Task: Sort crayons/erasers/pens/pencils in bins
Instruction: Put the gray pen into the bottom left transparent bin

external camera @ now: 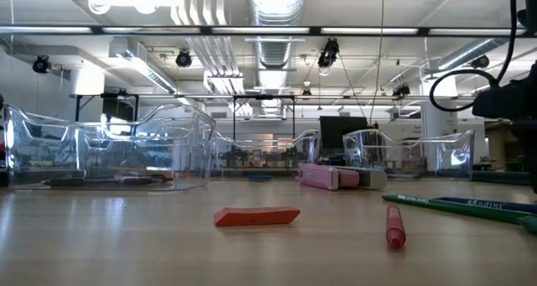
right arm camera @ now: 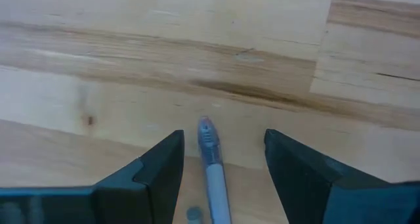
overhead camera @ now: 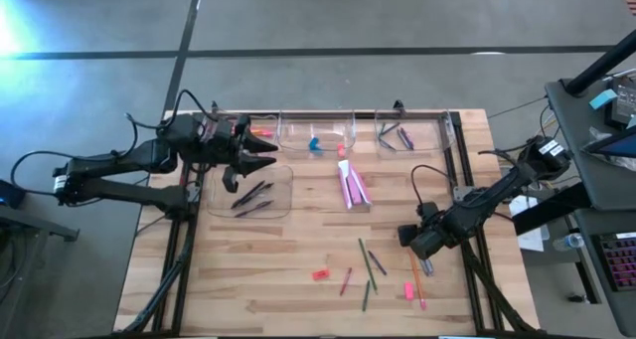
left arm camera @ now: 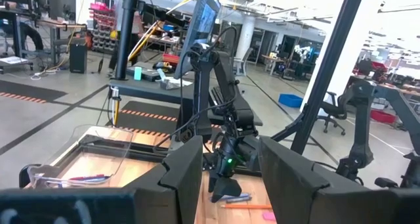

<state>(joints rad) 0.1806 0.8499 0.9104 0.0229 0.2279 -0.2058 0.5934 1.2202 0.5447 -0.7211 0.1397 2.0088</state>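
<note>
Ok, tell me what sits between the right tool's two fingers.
In the right wrist view, a pen with a bluish-grey tip lies on the bare wood table between the open fingers of the right tool, touching neither.

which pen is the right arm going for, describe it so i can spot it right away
Start at the right arm's pincer, low over the front right of the wooden table. Between its open fingers lies a pen with a blue-grey body, flat on the wood. The orange stick beside it and the green sticks to the left are thinner.
</note>
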